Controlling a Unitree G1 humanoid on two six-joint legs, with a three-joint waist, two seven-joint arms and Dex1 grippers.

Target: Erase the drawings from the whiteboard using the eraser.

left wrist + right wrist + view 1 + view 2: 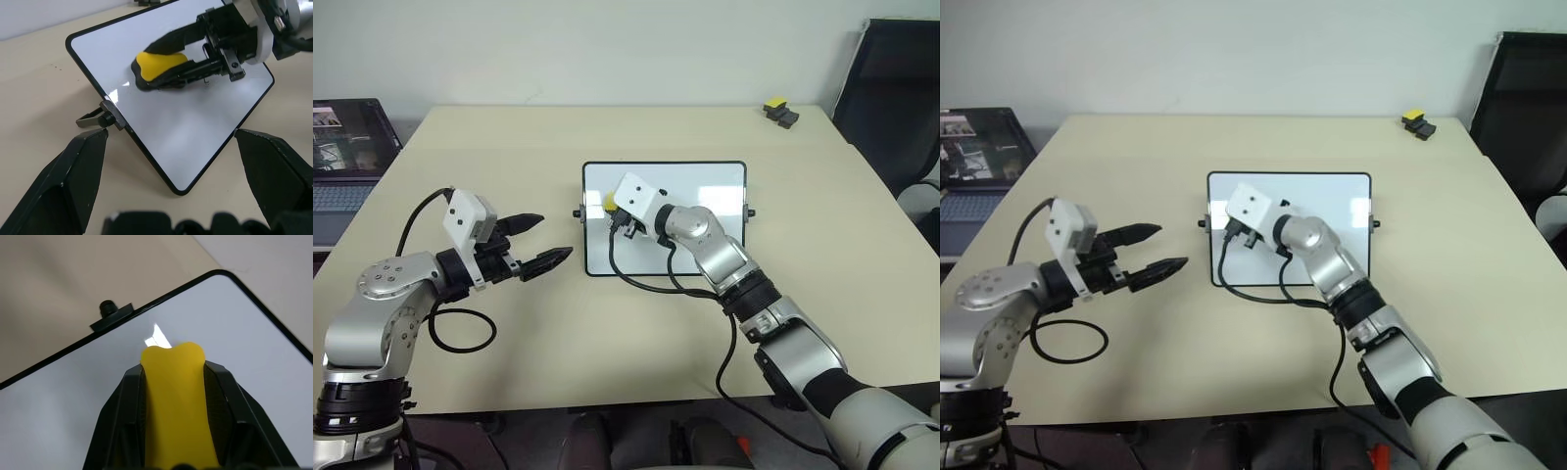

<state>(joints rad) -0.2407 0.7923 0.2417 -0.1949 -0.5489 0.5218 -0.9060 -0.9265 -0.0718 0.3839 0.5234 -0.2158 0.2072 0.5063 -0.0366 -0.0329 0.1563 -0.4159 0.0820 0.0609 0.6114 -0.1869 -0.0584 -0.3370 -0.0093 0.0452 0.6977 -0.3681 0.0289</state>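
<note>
The whiteboard [705, 184] lies flat in the middle of the tan table, black-framed, with a small knob on each short side. My right gripper [612, 208] is shut on the yellow eraser [177, 396], whose dark underside rests on the board's left part [159, 66]. The drawings are hidden or out of view; the board surface that shows is plain white. My left gripper [555, 235] hovers open just left of the board, empty, its fingers pointing toward the board's left edge.
A black gadget with a yellow cap [779, 111] sits near the table's far right corner. A laptop [342, 162] stands off the table's left side and a black chair [893, 98] off its right. A black cable [646, 282] loops over the board's near edge.
</note>
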